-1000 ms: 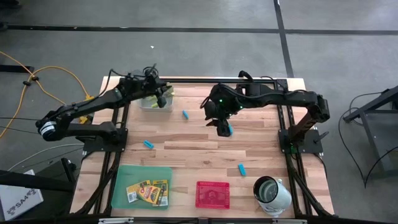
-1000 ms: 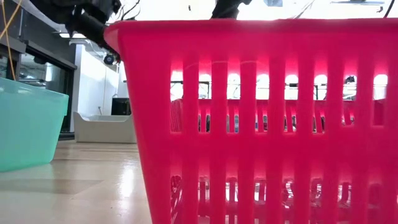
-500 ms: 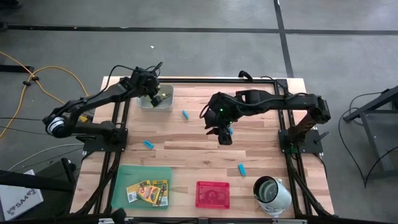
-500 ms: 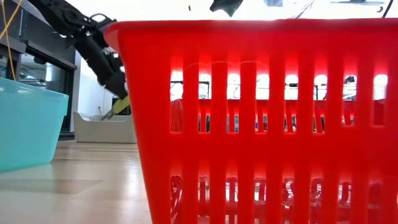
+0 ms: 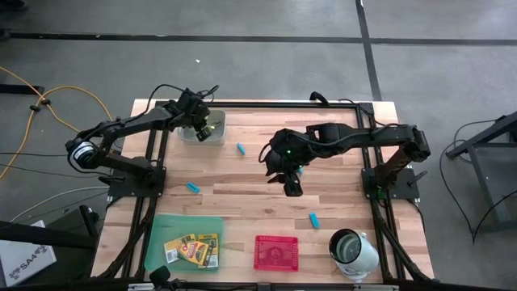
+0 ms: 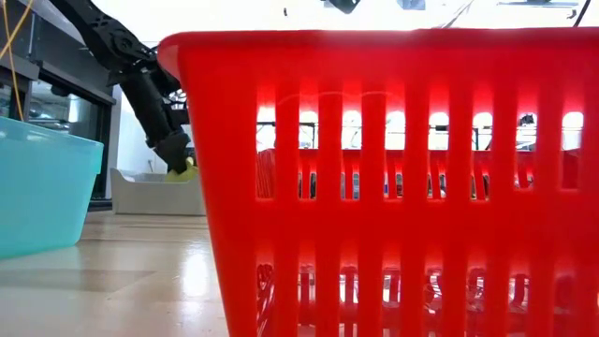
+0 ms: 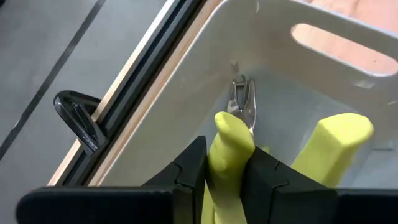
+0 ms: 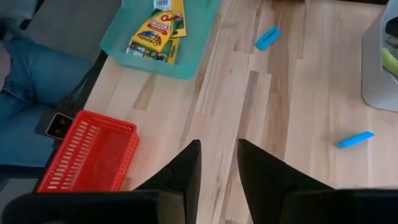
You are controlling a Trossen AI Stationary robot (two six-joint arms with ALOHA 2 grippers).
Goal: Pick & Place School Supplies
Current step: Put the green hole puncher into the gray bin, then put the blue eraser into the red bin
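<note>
While scattered, four blue pieces (image 5: 194, 187) (visible)

The wooden bench (image 5: 242, 206) carries a clear tray (image 5: 203, 129), a green tray (image 5: 159, 236), a red basket (image 5: 276, 251), a white cup (image 5: 353, 250) and four loose blue pieces (image 5: 241, 149), (image 5: 193, 187), (image 5: 313, 219).

Legible text is nearly absent. The small yellow-orange crayon boxes (image 8: 157, 34) in the green plastic tray (image 8: 199, 59) carry printed lettering and a barcode-like white patch, and the word "Crayola" can be made out in the right wrist view. A white box (image 5: 24, 257) on the floor beside the table (image 5: 242, 202) bears dark letters, not readable with certainty.
</note>
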